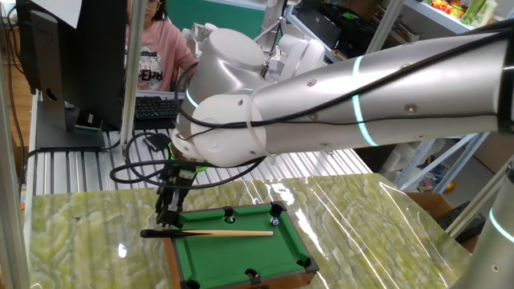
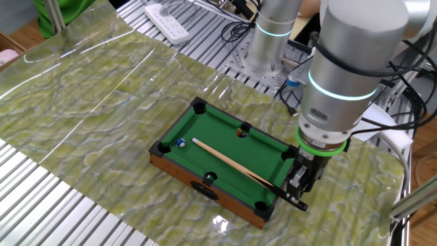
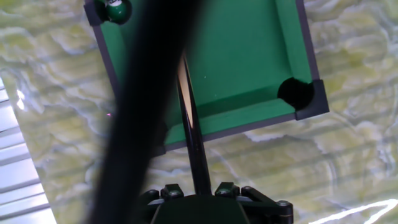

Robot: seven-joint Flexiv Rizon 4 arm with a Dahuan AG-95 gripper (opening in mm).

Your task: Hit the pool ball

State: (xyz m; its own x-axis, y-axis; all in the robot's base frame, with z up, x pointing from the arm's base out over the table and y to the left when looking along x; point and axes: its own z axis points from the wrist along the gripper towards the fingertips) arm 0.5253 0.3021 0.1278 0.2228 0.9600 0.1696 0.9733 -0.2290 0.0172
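1. The pool ball [image 2: 181,143] lies on the green felt, close to a corner pocket at the end of the miniature pool table [image 2: 225,154] that is far from the jaws.
2. The tan tip of the cue stick [image 2: 232,166] points toward this ball but stays apart from it; some felt shows between them.
3. The cue stick lies along the table, and its black end passes over the short rail on the side of the jaws and sticks out over the edge.
4. The gripper [image 2: 298,186] points straight down at this black end, just outside the short rail.
5. In the hand view the dark shaft [image 3: 193,134] runs away from between the fingers, so the jaws stand partly closed around it. Whether the pads really press it, I cannot tell.
6. A second ball [image 2: 241,132] sits at the side pocket of the long rail, well apart from the jaws.
7. The table stands on a green marbled mat [image 2: 89,102].
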